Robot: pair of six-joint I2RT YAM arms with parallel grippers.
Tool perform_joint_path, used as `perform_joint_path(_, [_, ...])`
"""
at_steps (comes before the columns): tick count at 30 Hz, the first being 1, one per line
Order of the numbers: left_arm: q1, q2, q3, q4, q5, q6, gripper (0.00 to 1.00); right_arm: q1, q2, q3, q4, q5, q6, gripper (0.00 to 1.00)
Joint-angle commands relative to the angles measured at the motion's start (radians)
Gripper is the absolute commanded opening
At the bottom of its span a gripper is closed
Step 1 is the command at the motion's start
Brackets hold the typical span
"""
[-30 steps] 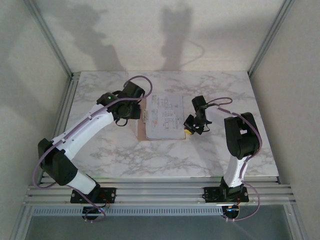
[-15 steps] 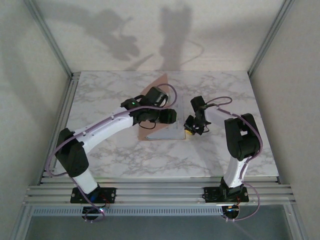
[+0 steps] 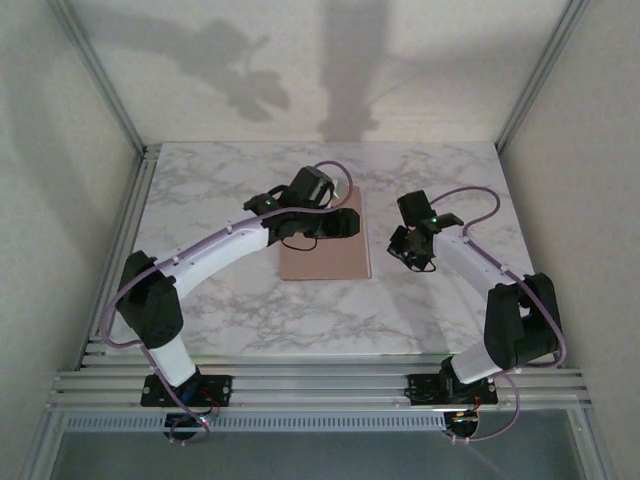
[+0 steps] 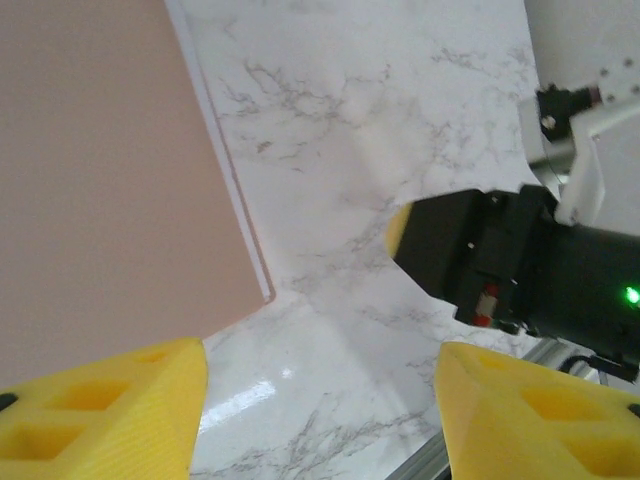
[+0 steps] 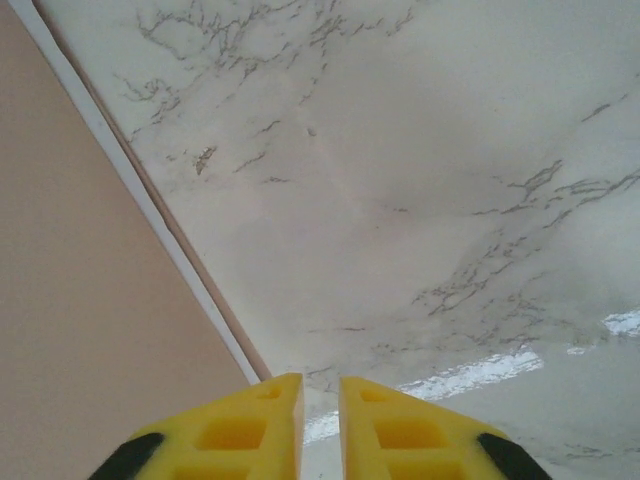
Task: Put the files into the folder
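Note:
The tan-brown folder (image 3: 322,255) lies shut and flat at the table's middle, its plain cover up. Of the files, a thin white edge (image 4: 214,125) pokes out along the folder's right side, seen too as a white strip (image 5: 128,178) beside the tan cover (image 5: 80,330) in the right wrist view. My left gripper (image 3: 346,222) hovers over the folder's right half, open, its yellow fingers (image 4: 110,405) wide apart with nothing between them. My right gripper (image 3: 408,246) hangs just right of the folder, shut and empty, fingertips (image 5: 270,415) nearly touching.
White marble tabletop (image 3: 440,180) surrounds the folder, with bare room on the right, left and front. The right gripper's black body (image 4: 500,260) shows close ahead in the left wrist view. Aluminium frame rails (image 3: 320,385) run along the near edge.
The left arm swung the tan cover over to the right, shutting the folder onto the printed sheets, and its gripper is free of the cover. The right arm lifted up and drew slightly right.

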Motion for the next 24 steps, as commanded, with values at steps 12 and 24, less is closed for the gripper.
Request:
perform_joint_path(12, [0.333,-0.355,-0.306,0.077,-0.092,-0.114,1.0,-0.018,-0.269,0.034,0.01,0.141,-0.274,0.99])
perform_joint_path(24, [0.426,-0.62,-0.505,-0.079,-0.761,-0.112,0.99,-0.221,-0.485,-0.319,0.57,0.365,-0.604,0.99])
